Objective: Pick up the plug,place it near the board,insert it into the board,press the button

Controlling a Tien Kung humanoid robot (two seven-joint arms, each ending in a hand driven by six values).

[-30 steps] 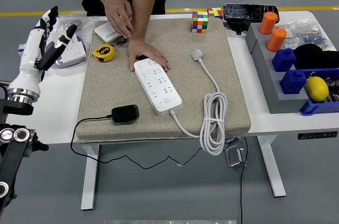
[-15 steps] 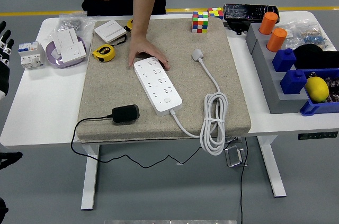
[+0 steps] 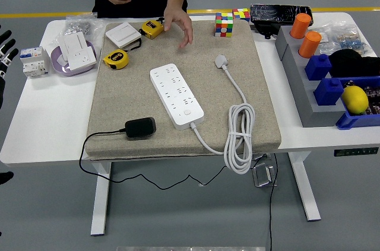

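The black plug (image 3: 141, 127) lies on the beige mat (image 3: 119, 97), near the white power strip (image 3: 177, 95) but not inserted. My left hand (image 3: 6, 46) shows only as fingertips at the left edge (holding nothing, its opening unclear); my right is out of view

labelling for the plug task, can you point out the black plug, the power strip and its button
black plug (image 3: 140, 127), head view, middle of its body
power strip (image 3: 176, 95), head view, centre of its white top face
button (image 3: 187, 111), head view, on the strip near its cord end
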